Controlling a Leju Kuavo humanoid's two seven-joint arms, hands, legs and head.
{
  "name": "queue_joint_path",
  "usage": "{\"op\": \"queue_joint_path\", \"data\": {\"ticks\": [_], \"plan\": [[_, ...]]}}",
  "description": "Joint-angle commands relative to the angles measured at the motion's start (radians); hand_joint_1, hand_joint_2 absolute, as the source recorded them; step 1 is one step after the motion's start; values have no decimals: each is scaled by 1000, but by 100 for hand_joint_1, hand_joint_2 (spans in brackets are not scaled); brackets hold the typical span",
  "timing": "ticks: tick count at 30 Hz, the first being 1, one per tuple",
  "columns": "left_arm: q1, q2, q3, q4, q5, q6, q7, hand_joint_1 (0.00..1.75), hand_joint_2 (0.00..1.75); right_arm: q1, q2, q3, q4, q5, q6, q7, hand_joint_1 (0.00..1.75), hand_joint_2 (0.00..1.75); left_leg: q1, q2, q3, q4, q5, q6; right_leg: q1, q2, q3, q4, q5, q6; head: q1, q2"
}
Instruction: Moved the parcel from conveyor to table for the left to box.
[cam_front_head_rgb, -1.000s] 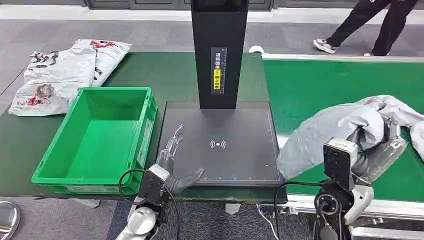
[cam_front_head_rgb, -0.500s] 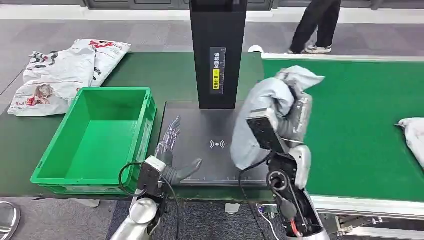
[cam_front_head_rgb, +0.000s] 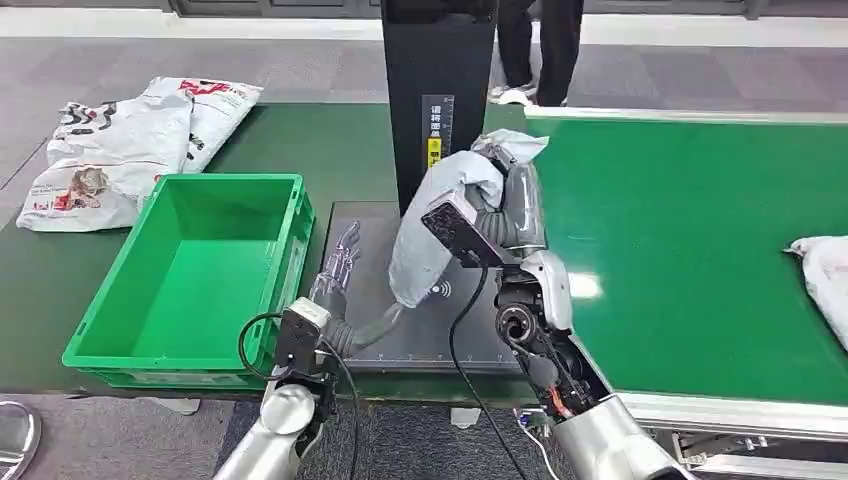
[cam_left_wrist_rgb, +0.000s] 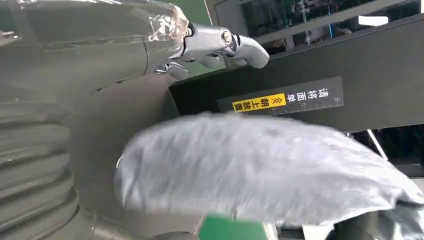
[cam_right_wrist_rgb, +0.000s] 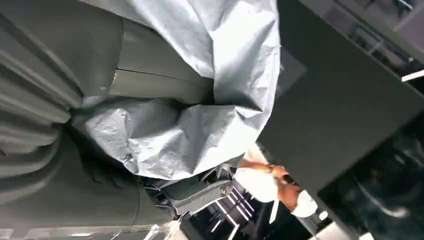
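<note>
I count one grey parcel (cam_front_head_rgb: 440, 215) in my right hand (cam_front_head_rgb: 515, 205), one more pale bag (cam_front_head_rgb: 822, 275) lying on the green conveyor (cam_front_head_rgb: 690, 230) at its far right edge, one green crate (cam_front_head_rgb: 195, 275) on the table (cam_front_head_rgb: 330, 150), and a pile of white printed mailers (cam_front_head_rgb: 130, 140) at the table's back left corner. The parcel is a soft, crinkled grey poly bag — it hangs limp from the grip, above the black scanner plate (cam_front_head_rgb: 365, 260) just in front of the black post (cam_front_head_rgb: 438, 100). My right hand grips it near its upper end, forearm raised steeply. My left hand (cam_front_head_rgb: 340, 300) is held in the air over the plate's left edge beside the crate, holding nothing — fingers stretched forward, thumb splayed toward the parcel.
</note>
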Motion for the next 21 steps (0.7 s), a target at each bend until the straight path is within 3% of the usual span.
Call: {"op": "queue_joint_path", "data": {"ticks": [1, 21], "plan": [[-16, 27, 3, 31, 5, 6, 6, 0, 175, -101, 4, 77, 210, -21, -36, -11, 0, 175, 0, 3, 2, -1, 0, 0, 0, 2, 1, -1, 0, 0, 0, 0], [-14, 29, 14, 22, 2, 12, 12, 0, 175, -88, -6, 73, 217, -49, -34, -4, 0, 175, 0, 2, 3, -1, 0, 0, 0, 2, 2, -1, 0, -1, 0, 0]]}}
